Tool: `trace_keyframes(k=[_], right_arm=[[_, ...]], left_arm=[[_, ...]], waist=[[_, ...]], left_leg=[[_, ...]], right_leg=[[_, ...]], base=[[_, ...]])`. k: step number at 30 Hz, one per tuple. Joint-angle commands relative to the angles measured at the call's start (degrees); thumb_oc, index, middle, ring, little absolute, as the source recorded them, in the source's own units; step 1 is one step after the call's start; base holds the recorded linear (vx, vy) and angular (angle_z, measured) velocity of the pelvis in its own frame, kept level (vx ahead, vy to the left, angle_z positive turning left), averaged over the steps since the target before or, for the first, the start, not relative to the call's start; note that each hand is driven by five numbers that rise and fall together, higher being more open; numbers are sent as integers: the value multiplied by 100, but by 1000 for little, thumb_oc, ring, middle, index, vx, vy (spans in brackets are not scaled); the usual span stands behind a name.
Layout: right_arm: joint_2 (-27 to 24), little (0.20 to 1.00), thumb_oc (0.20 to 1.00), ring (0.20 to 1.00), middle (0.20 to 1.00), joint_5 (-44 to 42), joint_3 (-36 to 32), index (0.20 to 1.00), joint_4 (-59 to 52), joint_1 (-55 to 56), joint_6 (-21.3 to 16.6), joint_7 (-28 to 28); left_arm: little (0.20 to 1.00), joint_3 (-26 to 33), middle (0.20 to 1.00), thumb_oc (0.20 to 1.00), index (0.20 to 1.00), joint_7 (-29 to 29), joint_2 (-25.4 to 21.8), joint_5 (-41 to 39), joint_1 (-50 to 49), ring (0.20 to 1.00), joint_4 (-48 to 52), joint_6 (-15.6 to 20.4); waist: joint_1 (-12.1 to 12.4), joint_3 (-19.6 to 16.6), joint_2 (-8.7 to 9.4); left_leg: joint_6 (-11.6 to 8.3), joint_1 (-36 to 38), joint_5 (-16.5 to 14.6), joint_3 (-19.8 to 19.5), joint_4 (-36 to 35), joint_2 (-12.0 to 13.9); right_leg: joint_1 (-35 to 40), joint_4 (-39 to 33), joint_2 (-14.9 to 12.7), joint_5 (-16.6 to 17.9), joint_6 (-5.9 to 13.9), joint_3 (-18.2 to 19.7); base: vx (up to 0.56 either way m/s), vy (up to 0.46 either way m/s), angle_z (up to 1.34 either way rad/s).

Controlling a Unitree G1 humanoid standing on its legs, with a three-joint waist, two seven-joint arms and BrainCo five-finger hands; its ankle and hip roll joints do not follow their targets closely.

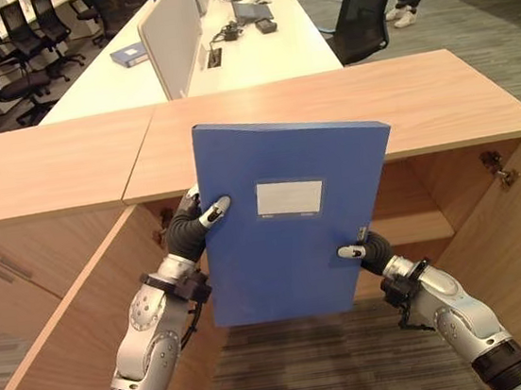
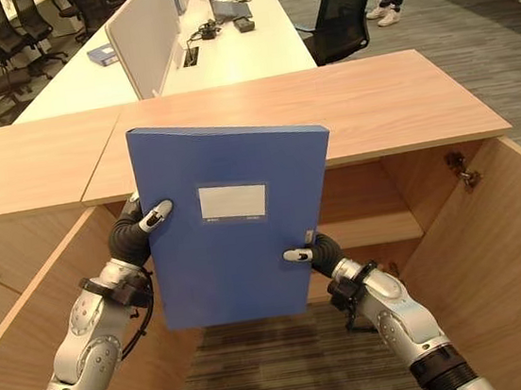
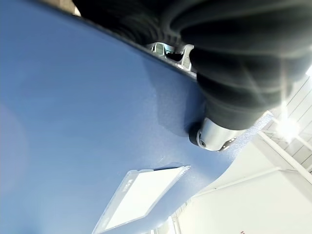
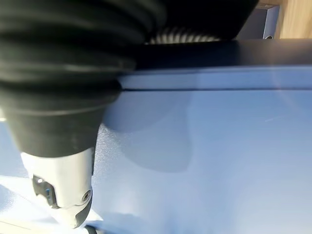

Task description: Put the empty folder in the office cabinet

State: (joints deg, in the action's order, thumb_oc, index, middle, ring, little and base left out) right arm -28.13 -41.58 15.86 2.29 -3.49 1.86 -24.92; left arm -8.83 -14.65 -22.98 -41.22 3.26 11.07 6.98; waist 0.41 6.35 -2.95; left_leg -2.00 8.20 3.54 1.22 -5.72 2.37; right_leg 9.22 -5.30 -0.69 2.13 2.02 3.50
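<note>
The flat blue rectangular folder (image 1: 287,220) stood upright, long axis vertical, before the open wooden cabinet (image 1: 414,205), its left edge pinched by left hand (image 1: 199,217), right hand (image 1: 360,249) open around its right edge.

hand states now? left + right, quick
Left robot hand: shut on the blue folder, thumb pinching its left edge.
Right robot hand: open around the blue folder, thumb in front of its right edge.

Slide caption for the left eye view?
The left hand holds a blue folder upright, the right hand open at its edge, before the open cabinet.
</note>
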Motion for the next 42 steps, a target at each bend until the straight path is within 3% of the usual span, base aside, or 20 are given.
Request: trace_keyframes(k=[1,6,7,8,9,24,30,32,33,38,42], right_arm=[[572,1000,1000,1000,1000,-94,236,1000,-723,-640,-392,-182],[600,1000,1000,1000,1000,-101,250,1000,-773,-649,-393,-188],[600,918,918,918,918,-101,250,918,-773,-648,-394,-188],[610,410,410,410,410,-118,262,410,-775,-629,-375,-200],[613,200,200,200,200,-108,272,200,-777,-617,-370,-201],[492,200,200,200,200,-99,456,200,-887,-544,-209,-531],[537,200,200,200,200,40,266,200,-749,-383,-277,-364],[507,200,200,200,200,291,148,200,-680,-309,-333,-272],[475,200,200,200,200,465,81,200,-624,-266,-365,-221],[401,200,200,200,200,1611,-402,200,239,151,-488,245],[459,200,200,200,200,2126,-809,200,1062,616,-587,518]], left_arm=[[200,-486,200,200,200,-329,14,86,474,200,-102,69],[200,-511,200,200,200,-392,-3,109,411,200,-104,14],[200,-511,200,200,200,-392,-3,110,410,200,-104,14],[200,-514,200,200,200,-409,-11,109,384,200,-82,5],[200,-511,200,200,200,-410,-6,106,380,200,-75,2],[200,-471,200,200,200,-446,62,115,359,200,-50,40],[200,-377,200,200,200,-390,65,209,257,200,-125,45],[548,-303,548,548,548,-360,26,310,197,548,-186,32],[1000,-269,1000,1000,1000,-333,18,369,157,1000,-247,28],[1000,-9,1000,1000,1000,-270,-135,1076,-81,1000,-658,48],[1000,194,1000,1000,1000,-541,-423,1570,-443,1000,-1034,28]], waist=[[6,-215,304],[14,-219,310],[13,-220,310],[15,-219,317],[17,-219,321],[31,-233,362],[24,-239,365],[20,-236,360],[17,-238,359],[-10,-221,335],[-53,-209,297]], left_leg=[[-168,140,-557,-46,72,187],[-163,139,-561,-49,72,188],[-163,138,-561,-50,72,188],[-164,139,-563,-49,72,190],[-163,139,-564,-48,72,191],[-165,174,-581,-69,72,202],[-163,182,-588,-85,72,208],[-158,187,-594,-94,72,203],[-156,188,-594,-98,72,202],[-154,175,-593,-122,72,200],[-160,174,-599,-126,72,205]], right_leg=[[79,228,-541,-520,485,-98],[71,245,-536,-528,483,-95],[71,245,-536,-528,483,-95],[71,249,-536,-530,487,-98],[71,251,-537,-533,489,-95],[72,318,-535,-570,491,-96],[73,357,-534,-591,491,-104],[66,381,-528,-600,492,-99],[63,391,-529,-602,492,-97],[40,425,-531,-612,498,-127],[22,440,-531,-629,519,-152]], base=[[0,0,0],[0,0,0],[0,0,0],[0,0,0],[0,0,0],[0,0,0],[0,0,0],[0,0,0],[0,0,0],[0,0,0],[10,4,2]])
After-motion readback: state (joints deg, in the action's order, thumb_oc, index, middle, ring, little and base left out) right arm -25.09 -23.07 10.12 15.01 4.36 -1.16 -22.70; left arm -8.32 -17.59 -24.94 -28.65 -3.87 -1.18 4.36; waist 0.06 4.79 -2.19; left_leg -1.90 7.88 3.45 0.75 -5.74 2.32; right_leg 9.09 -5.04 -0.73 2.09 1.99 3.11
